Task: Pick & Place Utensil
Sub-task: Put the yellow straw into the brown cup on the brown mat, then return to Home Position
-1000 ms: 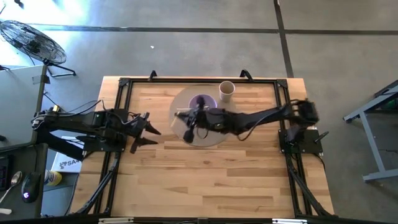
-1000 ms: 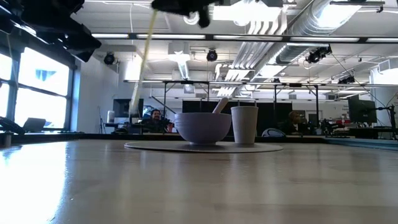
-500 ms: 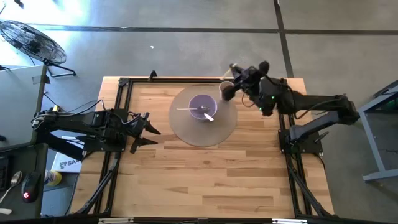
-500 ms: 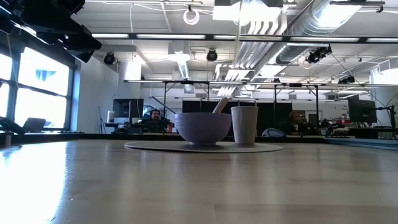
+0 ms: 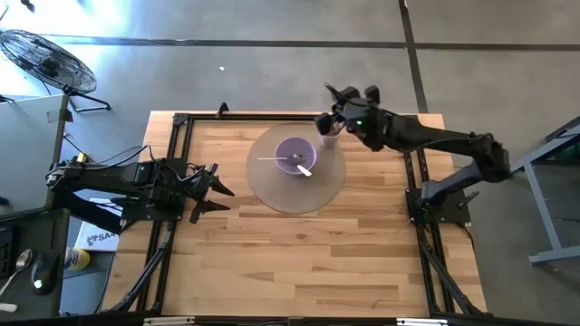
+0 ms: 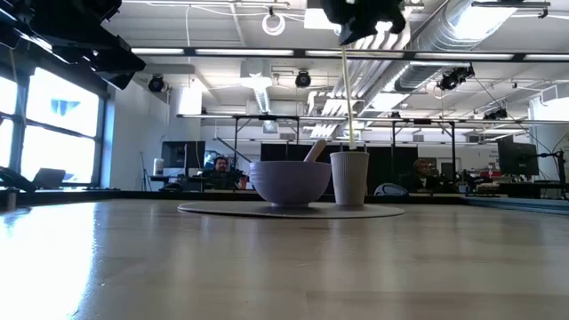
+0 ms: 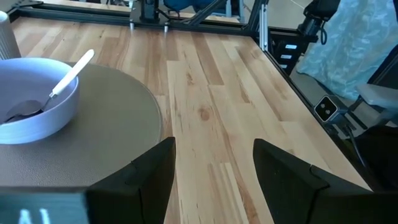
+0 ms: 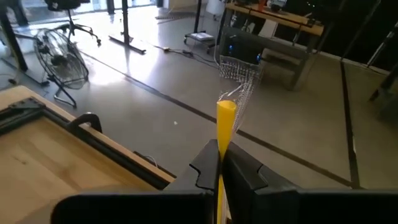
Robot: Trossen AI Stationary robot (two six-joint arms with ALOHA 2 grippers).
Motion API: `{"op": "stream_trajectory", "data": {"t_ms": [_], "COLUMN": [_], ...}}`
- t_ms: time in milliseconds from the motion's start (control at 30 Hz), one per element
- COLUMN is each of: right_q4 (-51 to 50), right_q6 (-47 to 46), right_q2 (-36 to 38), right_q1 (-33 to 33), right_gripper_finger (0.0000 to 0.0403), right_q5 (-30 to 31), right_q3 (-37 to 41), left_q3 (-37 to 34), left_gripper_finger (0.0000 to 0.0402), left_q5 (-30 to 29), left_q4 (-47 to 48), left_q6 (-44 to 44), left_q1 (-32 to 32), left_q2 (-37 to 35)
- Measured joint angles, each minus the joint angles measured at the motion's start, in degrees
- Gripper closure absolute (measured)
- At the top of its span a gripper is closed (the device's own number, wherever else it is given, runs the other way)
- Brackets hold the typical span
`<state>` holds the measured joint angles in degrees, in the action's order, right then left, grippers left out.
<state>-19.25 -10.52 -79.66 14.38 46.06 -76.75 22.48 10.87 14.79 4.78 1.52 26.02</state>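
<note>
A long yellow utensil (image 6: 348, 98) hangs upright under my right gripper (image 6: 359, 27), which is shut on it high above the white paper cup (image 6: 349, 179). The utensil's lower end reaches the cup's mouth; whether it is inside, I cannot tell. In the high view the right gripper (image 5: 330, 116) is over the cup (image 5: 330, 136) at the table's far side. The cup stands on a round grey mat (image 5: 272, 192) beside a lilac bowl (image 5: 295, 156) that holds a white spoon (image 5: 304, 168). My left gripper (image 5: 216, 191) waits open at the table's left. My right gripper pinches the yellow utensil's upper part (image 8: 222, 134) between its two fingers (image 8: 205, 167), and the top end sticks out past them. The fingers point mostly sideways, nearly level. The utensil is lifted clear of the table and hangs upright, lower end (image 6: 352, 144) at the cup's rim.
Bare wooden table lies on the near side of the mat (image 7: 112, 124). A black metal frame (image 5: 181, 122) runs along the table's edges. A fan (image 5: 41, 59) stands on the floor beyond the far left corner.
The right gripper has carried the yellow utensil from above the bowl's left side toward the table's far right, swung past the cup, and come back over it. The utensil, tilted then, now hangs upright with its lower end at the cup's mouth.
</note>
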Motion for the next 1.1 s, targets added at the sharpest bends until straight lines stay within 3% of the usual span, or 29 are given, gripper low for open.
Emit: {"op": "stream_trajectory", "data": {"t_ms": [333, 633, 900, 1100], "right_q4": [0.22, -4.95, -6.62, -10.07], "right_q6": [-8.87, -8.98, -6.12, -4.43], "right_q2": [-6.8, -7.24, 1.72, 10.91], "right_q1": [3.03, 4.8, 5.16, 5.05], "right_gripper_finger": [0.0389, 0.0306, 0.0207, 0.0175], "right_q5": [0.14, 0.93, -2.59, -8.83], "right_q3": [0.0, 0.02, 0.04, 0.02], "left_q3": [0.0, -0.02, -0.02, -0.04], "left_gripper_finger": [0.0189, 0.0189, 0.0189, 0.0189], "left_q5": [-0.06, -0.03, -0.01, 0.04], "left_q4": [0.02, 0.1, 0.44, 0.42], "left_q6": [0.0, 0.02, 0.02, 0.02], "left_q1": [0.0, 0.0, 0.01, 0.0], "left_q2": [0.0, 0.0, 0.0, 0.0]}}
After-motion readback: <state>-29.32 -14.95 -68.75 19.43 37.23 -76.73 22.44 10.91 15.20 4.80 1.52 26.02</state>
